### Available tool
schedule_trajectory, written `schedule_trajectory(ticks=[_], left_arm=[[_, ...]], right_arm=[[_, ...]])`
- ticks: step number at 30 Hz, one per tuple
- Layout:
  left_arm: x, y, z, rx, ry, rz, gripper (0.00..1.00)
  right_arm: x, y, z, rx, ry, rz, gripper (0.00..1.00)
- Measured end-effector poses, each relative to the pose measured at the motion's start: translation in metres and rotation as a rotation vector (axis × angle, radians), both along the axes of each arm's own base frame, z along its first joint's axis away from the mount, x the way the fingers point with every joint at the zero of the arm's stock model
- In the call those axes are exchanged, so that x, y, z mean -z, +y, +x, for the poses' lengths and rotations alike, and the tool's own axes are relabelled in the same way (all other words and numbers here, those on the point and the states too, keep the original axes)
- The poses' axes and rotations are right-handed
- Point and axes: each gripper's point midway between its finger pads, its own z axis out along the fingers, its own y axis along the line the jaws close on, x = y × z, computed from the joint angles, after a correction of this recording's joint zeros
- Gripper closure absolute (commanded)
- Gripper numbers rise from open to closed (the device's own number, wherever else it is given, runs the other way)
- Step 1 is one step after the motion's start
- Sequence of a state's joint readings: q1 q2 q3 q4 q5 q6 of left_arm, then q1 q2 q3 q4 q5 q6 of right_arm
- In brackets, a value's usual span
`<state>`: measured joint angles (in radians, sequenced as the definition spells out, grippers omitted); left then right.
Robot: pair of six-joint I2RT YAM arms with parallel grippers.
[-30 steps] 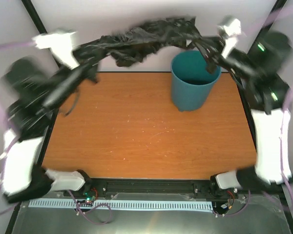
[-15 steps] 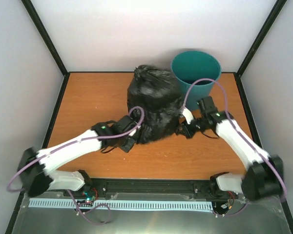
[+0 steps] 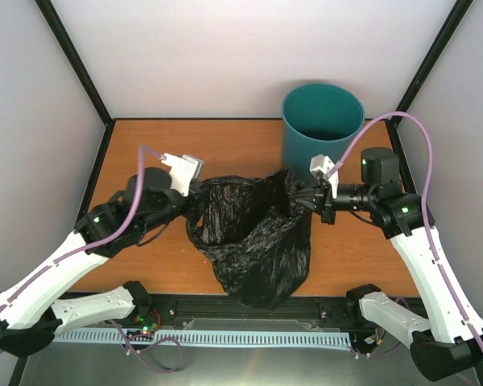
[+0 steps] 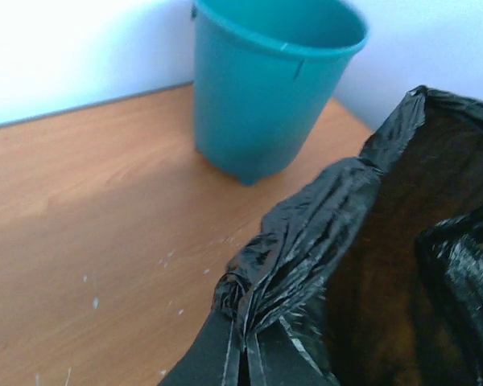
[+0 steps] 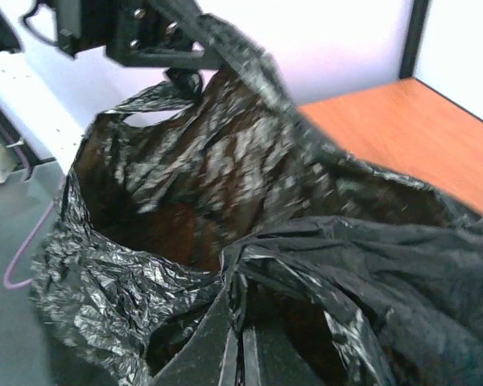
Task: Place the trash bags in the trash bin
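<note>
Top view, L to R. The left arm is reaching in from the near-left corner over the wooden table. The left gripper is holding the left rim of the black trash bag. Left wrist view confirms this: its fingers are closed together w/ a gathered fold of film pinched between them.

The black trash bag is hanging stretched between the two grippers over the table ctr, w/ its mouth pulled open and facing up and the interior showing. Its lower part is sagging toward the near table edge and overlapping that edge in top view. Contact w/ the table surface cannot be determined.

The right gripper is holding the opposite rim. In right wrist view its fingers are pressed together on crumpled film, and the left gripper is showing at top left across the open mouth.

The teal trash bin is standing upright at the far-right of the table, just behind the right gripper. In left wrist view bare table is showing between bin and bag, so the bag is outside the bin.

The right arm is coming in along the right side, w/ a purple cable looping above it.
</note>
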<state>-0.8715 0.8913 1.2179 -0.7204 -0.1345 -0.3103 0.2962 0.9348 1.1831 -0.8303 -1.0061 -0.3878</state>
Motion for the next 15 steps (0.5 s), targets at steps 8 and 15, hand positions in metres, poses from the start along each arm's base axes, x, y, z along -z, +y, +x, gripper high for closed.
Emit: schedule_trajectory(ticks=[8, 15], left_arm=[[0.047, 0.008, 0.057, -0.199, 0.127, 0.138, 0.99], [0.058, 0.033, 0.145, -0.377, 0.182, 0.2, 0.99]], right_arm=[[0.014, 0.002, 0.078, 0.225, 0.104, -0.044, 0.97], [0.044, 0.025, 0.213, 0.363, 0.241, -0.145, 0.97]])
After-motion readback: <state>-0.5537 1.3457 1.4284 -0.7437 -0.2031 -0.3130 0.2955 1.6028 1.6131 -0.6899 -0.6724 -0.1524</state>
